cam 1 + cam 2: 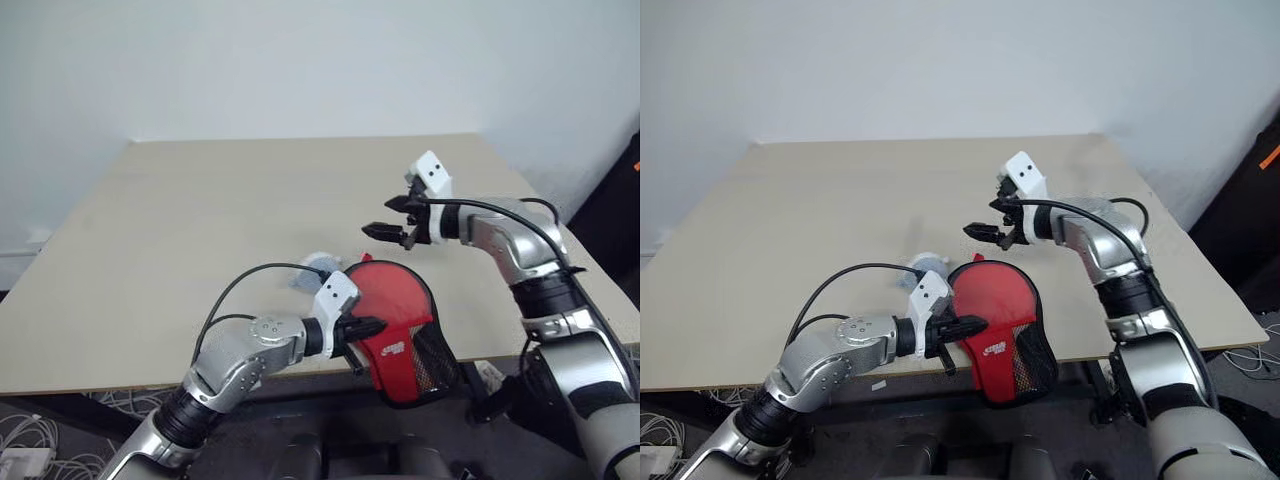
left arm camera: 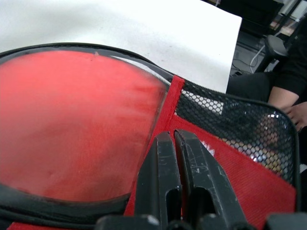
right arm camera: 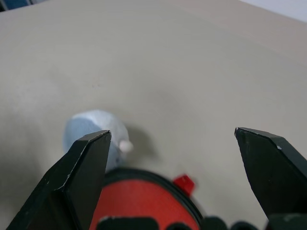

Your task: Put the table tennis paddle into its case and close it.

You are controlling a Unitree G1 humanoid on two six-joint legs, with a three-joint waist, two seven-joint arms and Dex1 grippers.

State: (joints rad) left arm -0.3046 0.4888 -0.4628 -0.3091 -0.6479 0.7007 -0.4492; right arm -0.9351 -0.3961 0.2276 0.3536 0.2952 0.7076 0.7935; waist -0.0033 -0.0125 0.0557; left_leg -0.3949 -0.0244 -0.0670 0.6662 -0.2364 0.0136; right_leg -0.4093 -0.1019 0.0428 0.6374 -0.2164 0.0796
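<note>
Beige table [image 1: 200, 220] against a white wall. At its near edge the case [image 1: 405, 335] is pinched by the fully closed left gripper [image 1: 368, 327]; red paddle [image 2: 72, 124] seen through its window. Right gripper [image 1: 393, 218] held wide apart above, empty. Small pale-blue object [image 3: 93, 132] noted beside the case.

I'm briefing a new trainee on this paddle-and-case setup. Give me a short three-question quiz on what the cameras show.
1. True or false: the left gripper is shut on the case.
2. How do the right gripper's jaws stand? A) open B) shut on the case C) shut on nothing
3. What small object lies on the table just beyond the case?

Key:
1. True; its jaws pinch the red panel.
2. A; open, hovering above the table beyond the case.
3. A small pale blue-grey object; what it is cannot be told.
</note>
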